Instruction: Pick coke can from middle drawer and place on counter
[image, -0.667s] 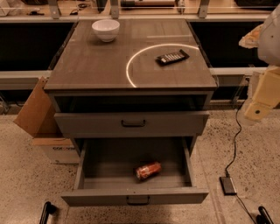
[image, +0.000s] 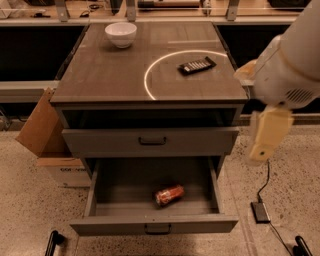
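Can (image: 169, 194): red, lying on its side on the drawer floor, a little right of centre, toward the near edge.
Drawer (image: 152, 225): grey, standing open toward the near side, dark handle on its low front; holds only the can.
Upper drawer (image: 150, 141): grey front with black handle, directly above the open one.
Bench (image: 107, 75): wood-grain top marked with a thin white arc.
Bowl (image: 121, 34): white, upright, far left on the bench.
Wrapped snack bar: black, lying flat inside the arc, right of centre.
End effector (image: 267, 135): cream-coloured, hanging off the right of the bench, above the floor, well apart from the can; wide open; nothing seen in its hold.
Cardboard box (image: 42, 127): on the floor, left of the cabinet.
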